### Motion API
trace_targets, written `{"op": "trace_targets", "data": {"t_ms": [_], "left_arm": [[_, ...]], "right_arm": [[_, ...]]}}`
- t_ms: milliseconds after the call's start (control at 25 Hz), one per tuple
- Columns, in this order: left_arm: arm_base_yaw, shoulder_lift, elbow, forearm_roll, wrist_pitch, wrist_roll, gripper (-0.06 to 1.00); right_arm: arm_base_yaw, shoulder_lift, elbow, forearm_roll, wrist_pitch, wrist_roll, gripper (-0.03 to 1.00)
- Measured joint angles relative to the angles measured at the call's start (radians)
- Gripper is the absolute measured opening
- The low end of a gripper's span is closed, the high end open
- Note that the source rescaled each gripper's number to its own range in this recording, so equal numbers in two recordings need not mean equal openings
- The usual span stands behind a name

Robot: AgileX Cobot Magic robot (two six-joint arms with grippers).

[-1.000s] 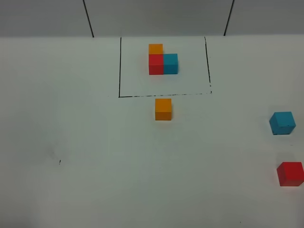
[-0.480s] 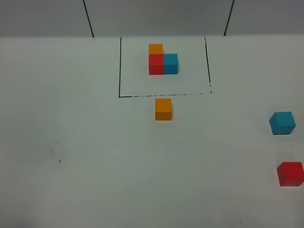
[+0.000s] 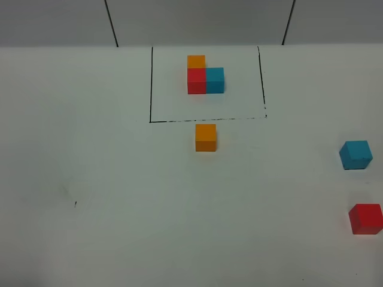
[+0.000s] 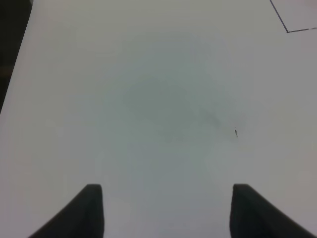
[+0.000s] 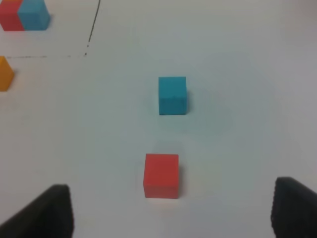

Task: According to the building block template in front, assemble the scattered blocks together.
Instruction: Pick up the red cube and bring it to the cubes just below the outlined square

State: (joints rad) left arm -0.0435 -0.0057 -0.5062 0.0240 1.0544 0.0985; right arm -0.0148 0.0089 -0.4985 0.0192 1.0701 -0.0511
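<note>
No change over the last second, so nothing joined yet. Framed template (image 3: 205,76) at 12 o'clock, orange cube (image 3: 206,137) just at its 6, teal cube (image 3: 356,155) and red cube (image 3: 365,218) far towards 4. Both grippers empty: left part shut, right spread apart.

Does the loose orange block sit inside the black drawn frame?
No, the loose orange block lies just outside the black frame, below its front line in the high view.
</note>
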Motion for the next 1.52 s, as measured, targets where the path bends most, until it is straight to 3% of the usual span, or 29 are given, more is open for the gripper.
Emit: {"op": "trace_targets", "data": {"t_ms": [440,880,1520], "left_arm": [[0.000,0.000,0.000,-0.005,0.000,0.016,0.26],[0.000,0.000,0.000,-0.120,0.008,0.180,0.26],[0.000,0.000,0.000,-0.124,0.010,0.186,0.26]], "right_arm": [[0.000,0.000,0.000,0.000,0.000,0.000,0.64],[0.000,0.000,0.000,0.000,0.000,0.000,0.64],[0.000,0.000,0.000,0.000,0.000,0.000,0.64]]}}
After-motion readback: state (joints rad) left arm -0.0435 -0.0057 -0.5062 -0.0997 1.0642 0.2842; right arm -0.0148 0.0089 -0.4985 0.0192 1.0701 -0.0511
